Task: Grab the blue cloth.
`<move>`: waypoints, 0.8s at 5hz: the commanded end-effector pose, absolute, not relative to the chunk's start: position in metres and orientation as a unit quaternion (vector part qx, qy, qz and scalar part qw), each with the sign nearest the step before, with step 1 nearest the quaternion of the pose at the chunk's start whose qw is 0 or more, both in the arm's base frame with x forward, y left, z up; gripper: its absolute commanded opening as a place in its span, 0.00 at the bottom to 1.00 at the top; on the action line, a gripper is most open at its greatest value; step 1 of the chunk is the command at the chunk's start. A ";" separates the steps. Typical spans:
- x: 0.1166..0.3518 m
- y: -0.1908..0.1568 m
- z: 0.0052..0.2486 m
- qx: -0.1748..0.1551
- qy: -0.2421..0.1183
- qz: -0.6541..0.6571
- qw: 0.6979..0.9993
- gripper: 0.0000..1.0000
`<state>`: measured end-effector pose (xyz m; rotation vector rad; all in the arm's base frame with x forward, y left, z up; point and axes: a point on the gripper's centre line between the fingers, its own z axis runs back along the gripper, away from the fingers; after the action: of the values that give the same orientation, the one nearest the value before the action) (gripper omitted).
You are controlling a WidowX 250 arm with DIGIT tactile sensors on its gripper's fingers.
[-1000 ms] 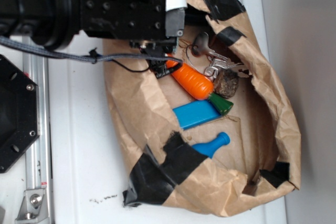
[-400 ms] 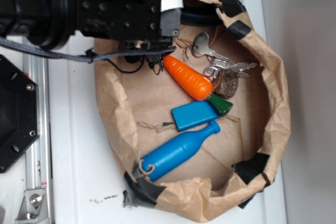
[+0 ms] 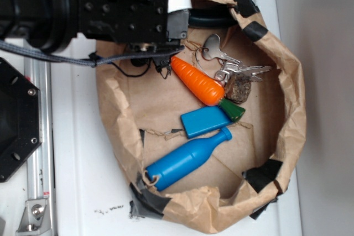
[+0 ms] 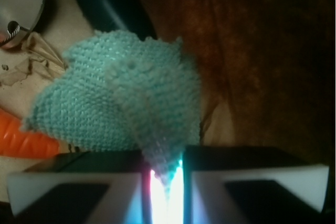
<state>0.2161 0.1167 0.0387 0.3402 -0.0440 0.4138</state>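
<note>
My arm [image 3: 83, 9] reaches in from the upper left of the exterior view, over the white surface [image 3: 83, 181] and onto the upper left rim of the brown paper bag [image 3: 287, 114], whose edge is patched with black tape [image 3: 146, 200]. From that view my claw and the blue cloth are hidden under the arm's black body. Inside the bag, going left to right, lie a blue bottle [image 3: 185, 158], a flat blue block [image 3: 204, 121] just above the bottle's neck, an orange carrot [image 3: 198, 81] with a green top [image 3: 233, 109], a bunch of metal keys [image 3: 227, 62] and a small brown lump [image 3: 239, 89] touching the keys. In the wrist view the orange carrot [image 4: 23, 140] shows at the left edge and a shiny key head [image 4: 23, 3] in the upper left corner. The blue cloth [image 4: 121, 103] spreads out just ahead of my claw [image 4: 167, 182], and its lower pointed corner runs down into the narrow gap between my two white fingers [image 4: 68, 187]. My claw is nearly closed, pinching that corner of the cloth.
</note>
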 end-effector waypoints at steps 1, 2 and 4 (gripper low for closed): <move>0.230 0.107 0.088 0.125 -0.088 0.190 0.970 0.00; 0.267 0.064 0.140 0.014 -0.142 0.125 0.982 0.00; 0.279 0.017 0.204 -0.040 -0.150 0.036 0.987 0.00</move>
<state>0.2766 0.0098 0.1804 -0.0799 -0.2237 0.0904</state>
